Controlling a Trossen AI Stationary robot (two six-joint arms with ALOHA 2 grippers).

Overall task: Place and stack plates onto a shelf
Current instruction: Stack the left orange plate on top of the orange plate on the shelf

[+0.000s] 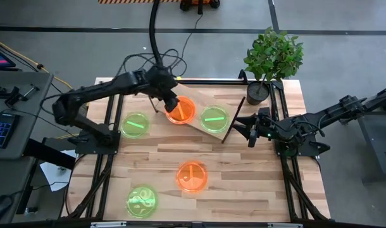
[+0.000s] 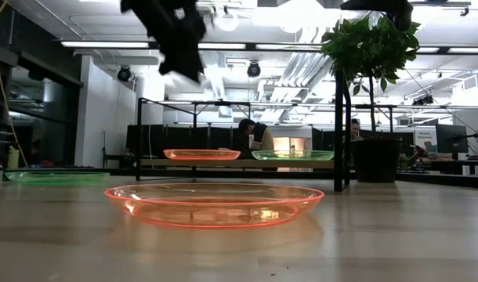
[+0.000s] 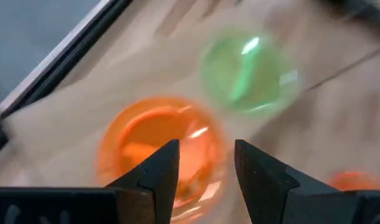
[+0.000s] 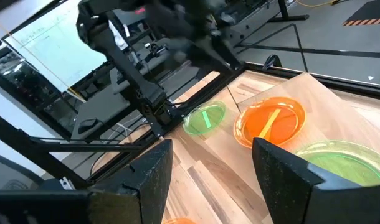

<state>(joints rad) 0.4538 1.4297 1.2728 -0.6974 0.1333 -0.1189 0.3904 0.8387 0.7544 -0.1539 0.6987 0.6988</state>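
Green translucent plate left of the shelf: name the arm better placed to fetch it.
Left. The left claw hovers open above the orange plate on the wooden shelf, near that green plate. The right claw waits past the shelf's far end.

The shelf (image 1: 205,123), a light wooden board on thin dark wire legs, is set at an angle near the table's far edge. Two plates are borne on it side by side, apart: an orange plate (image 1: 181,110) and a green plate (image 1: 214,118). On the tabletop, flat and well apart, are found a green plate (image 1: 135,125), an orange plate (image 1: 192,176) and a green plate (image 1: 142,202).
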